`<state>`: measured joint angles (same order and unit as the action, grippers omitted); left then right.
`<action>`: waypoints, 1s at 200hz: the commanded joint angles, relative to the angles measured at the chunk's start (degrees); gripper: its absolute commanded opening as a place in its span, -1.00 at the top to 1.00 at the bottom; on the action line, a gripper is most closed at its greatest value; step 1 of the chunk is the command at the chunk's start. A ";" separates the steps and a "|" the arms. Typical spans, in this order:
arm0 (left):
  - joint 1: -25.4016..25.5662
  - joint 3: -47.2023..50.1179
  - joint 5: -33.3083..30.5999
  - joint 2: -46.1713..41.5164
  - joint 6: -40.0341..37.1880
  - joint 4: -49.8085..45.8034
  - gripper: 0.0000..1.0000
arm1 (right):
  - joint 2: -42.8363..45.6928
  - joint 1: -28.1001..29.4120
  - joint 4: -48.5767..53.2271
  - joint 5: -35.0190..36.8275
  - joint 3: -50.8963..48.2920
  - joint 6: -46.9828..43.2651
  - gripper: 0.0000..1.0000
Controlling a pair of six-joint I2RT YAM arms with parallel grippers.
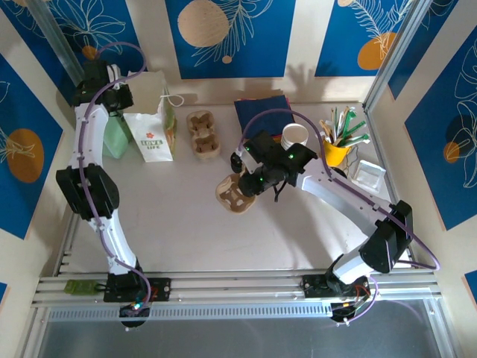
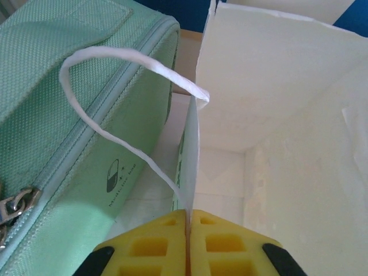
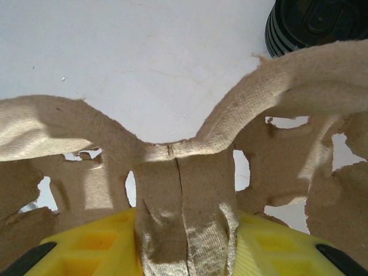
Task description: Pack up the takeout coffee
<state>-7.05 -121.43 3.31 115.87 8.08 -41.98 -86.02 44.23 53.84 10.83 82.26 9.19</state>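
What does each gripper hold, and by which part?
Left gripper: white paper bag, by its rim. Right gripper: brown pulp cup carrier, by its central ridge.

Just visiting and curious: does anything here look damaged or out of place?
The cardboard cup carrier clamped in the right gripper has ragged, torn-looking edges, seen in the right wrist view. Nothing looks spilled.

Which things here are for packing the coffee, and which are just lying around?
Probably for the job:
- white paper bag, its edge pinched in the left pincer
- cardboard cup carrier, held by the right pincer

Just lying about:
- green pouch
- second carrier
- white cups
- yellow cup of utensils
- black lids
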 commanded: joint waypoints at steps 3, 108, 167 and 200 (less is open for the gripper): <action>0.80 1.54 -1.15 -5.63 1.59 -2.34 0.86 | 1.79 -0.19 0.74 -1.64 -0.94 0.63 0.24; 1.16 28.17 0.07 -31.31 12.14 -4.60 0.88 | 3.64 0.46 2.05 -1.86 -0.87 2.49 0.24; 1.91 40.30 4.28 -46.15 17.09 -8.01 0.92 | 6.67 0.68 4.04 -1.03 -0.45 3.55 0.24; 3.22 44.54 6.53 -52.85 19.53 -12.34 0.92 | 8.42 0.66 5.21 -0.59 -0.04 3.91 0.24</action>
<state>-4.95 -79.37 6.83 67.46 24.64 -50.24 -80.03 44.56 56.93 10.50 81.71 12.14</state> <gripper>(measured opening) 0.054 0.381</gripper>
